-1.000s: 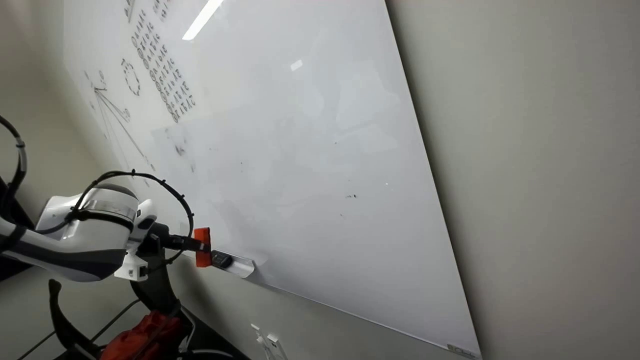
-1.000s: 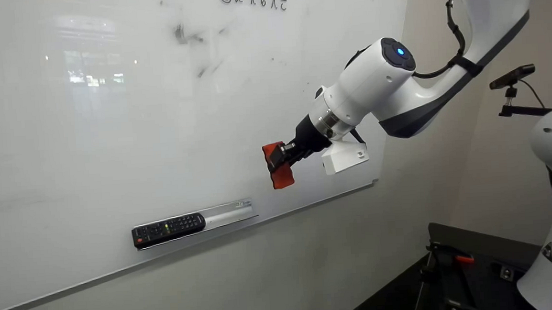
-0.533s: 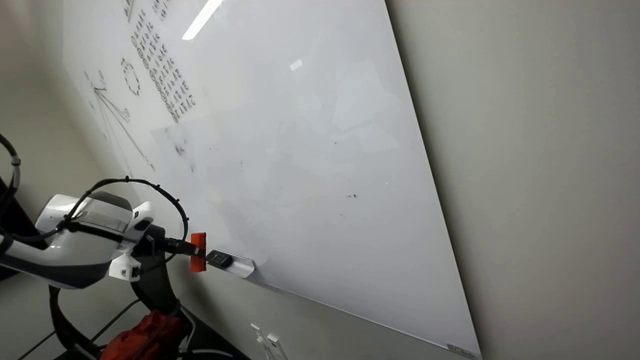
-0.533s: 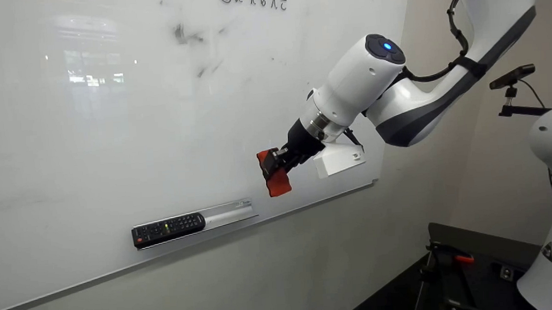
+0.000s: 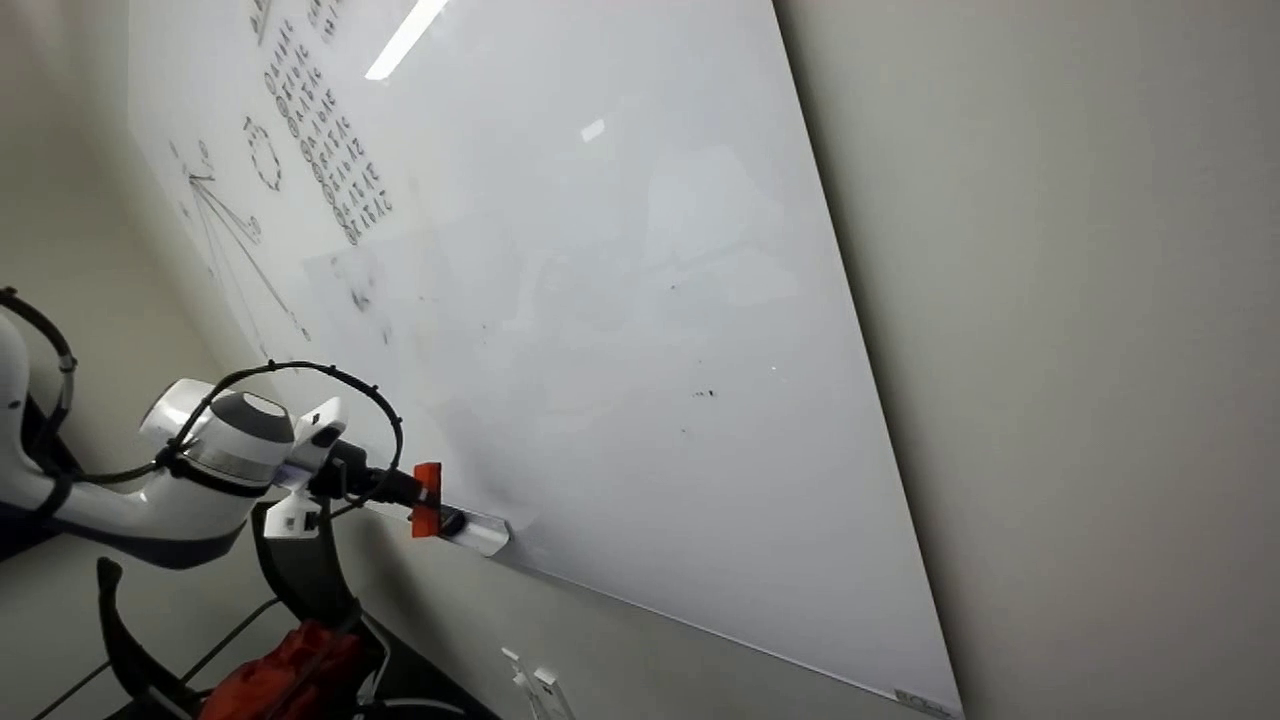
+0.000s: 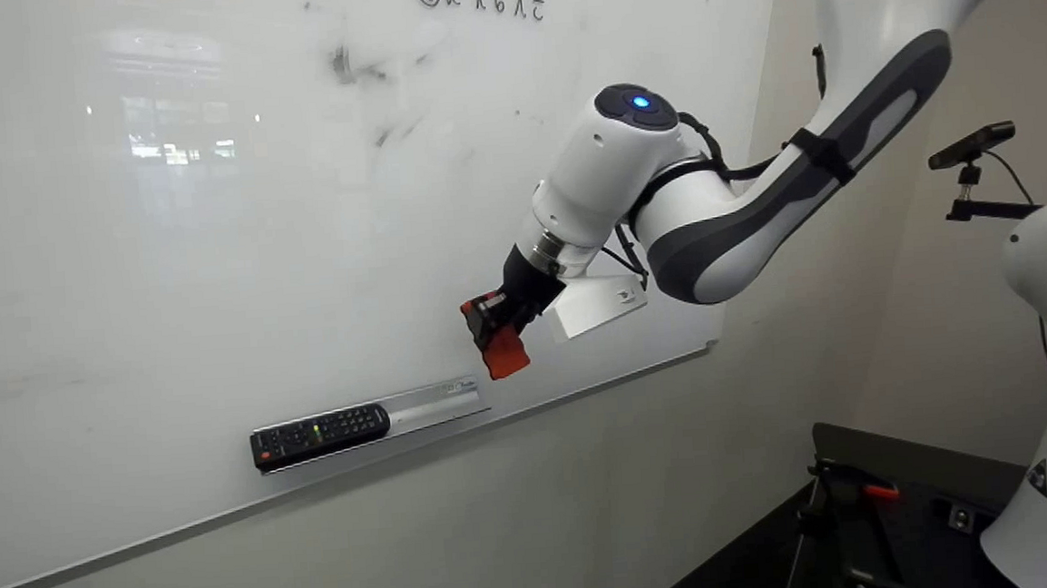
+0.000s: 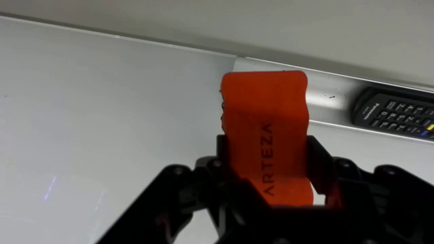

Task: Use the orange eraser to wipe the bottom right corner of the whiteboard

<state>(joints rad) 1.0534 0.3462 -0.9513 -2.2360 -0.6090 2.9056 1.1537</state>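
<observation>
– Near the lower edge of the board (image 6: 179, 306), spotted the eraser (image 7: 266, 115). Saw the gripper (image 7: 268, 150) as well?

– Yes, saw it clamped on the eraser, with a dark finger (image 7: 320, 166) on either side. In the wrist view, even read ARTEZA on the orange back.

– Made out any contact with the board?

– Couldn't tell from any view. In an exterior view, saw the eraser tilted, just above the end of the tray (image 6: 438, 410). In the wrist view, found part of that end hidden behind it.

– And in the tray, noticed anything?

– Yes, noticed a remote (image 6: 319, 436), black, lying toward the other end.

– Found marks higher up?

– In both exterior views, found writing (image 5: 330, 140), with grey smudges (image 6: 343, 66) below. In an exterior view, picked out a few dark specks (image 5: 708, 393) too, well apart from the eraser.

– Looked at the arm (image 6: 607, 180)?

– Yes, saw it slanting down toward the board, white and bent, and in an exterior view, saw a black cable (image 5: 300, 364) looped near the gripper. Below the board, saw pale wall (image 6: 430, 545).
</observation>
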